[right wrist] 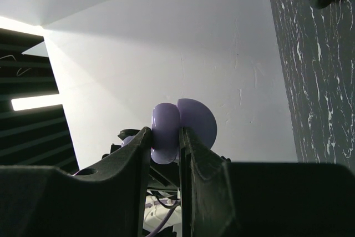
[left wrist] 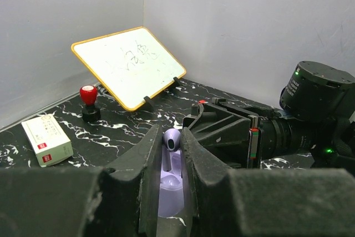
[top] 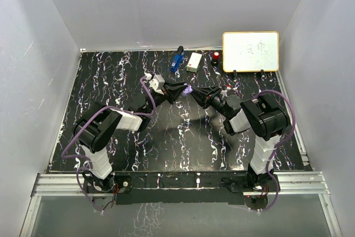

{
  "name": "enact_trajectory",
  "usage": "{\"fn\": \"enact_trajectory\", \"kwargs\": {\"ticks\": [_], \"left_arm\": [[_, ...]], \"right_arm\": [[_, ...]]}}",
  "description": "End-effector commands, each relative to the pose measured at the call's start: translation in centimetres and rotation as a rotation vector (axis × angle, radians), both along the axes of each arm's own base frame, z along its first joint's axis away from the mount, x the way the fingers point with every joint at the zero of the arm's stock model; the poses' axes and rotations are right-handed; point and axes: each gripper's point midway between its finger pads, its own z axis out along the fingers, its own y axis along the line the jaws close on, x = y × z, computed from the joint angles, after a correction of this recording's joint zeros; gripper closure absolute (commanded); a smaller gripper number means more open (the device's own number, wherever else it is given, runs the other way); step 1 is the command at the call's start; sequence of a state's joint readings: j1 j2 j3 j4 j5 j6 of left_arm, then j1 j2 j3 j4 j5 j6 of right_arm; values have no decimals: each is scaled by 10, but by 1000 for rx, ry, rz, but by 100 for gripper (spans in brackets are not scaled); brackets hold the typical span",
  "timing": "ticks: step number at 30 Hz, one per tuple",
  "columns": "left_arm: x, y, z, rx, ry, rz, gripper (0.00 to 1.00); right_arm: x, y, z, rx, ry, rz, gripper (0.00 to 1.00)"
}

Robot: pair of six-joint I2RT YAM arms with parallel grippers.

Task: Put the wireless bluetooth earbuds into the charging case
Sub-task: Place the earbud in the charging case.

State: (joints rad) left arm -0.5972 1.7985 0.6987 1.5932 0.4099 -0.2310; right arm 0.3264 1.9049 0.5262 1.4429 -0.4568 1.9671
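My two grippers meet above the middle of the table. The left gripper point(top: 180, 91) point(left wrist: 169, 137) is shut on a pale lilac earbud point(left wrist: 172, 140), stem pointing down. Just beneath the earbud sits the open lilac charging case point(left wrist: 169, 181) point(top: 189, 89). The right gripper point(top: 198, 94) point(right wrist: 165, 137) is shut on the case's body point(right wrist: 166, 131), and the lid point(right wrist: 198, 119) stands open beside its fingers. In the left wrist view the right gripper point(left wrist: 222, 131) shows just behind the earbud. Whether the stem touches the case cannot be told. No black earbuds show.
At the back of the table stand a small whiteboard point(top: 250, 51) point(left wrist: 130, 65), a red-topped stamp point(top: 216, 56) point(left wrist: 88, 101), a white box point(top: 194, 62) point(left wrist: 47, 140) and a blue tool point(top: 176, 60). White walls enclose the table on three sides.
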Motion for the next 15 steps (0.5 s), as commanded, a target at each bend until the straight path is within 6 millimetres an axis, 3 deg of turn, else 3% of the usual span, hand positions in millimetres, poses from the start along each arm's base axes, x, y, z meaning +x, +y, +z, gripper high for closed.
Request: {"fn": "enact_trajectory", "kwargs": {"ticks": [1,15], "left_arm": [[-9,6,50,-102,-202,-8,100],[-6,4,44,-93,-197,-5,100]], "right_arm": [[-8,-3,39,71,-163,-8,100],[-9,-3,41,77,-171,-5,100]]}}
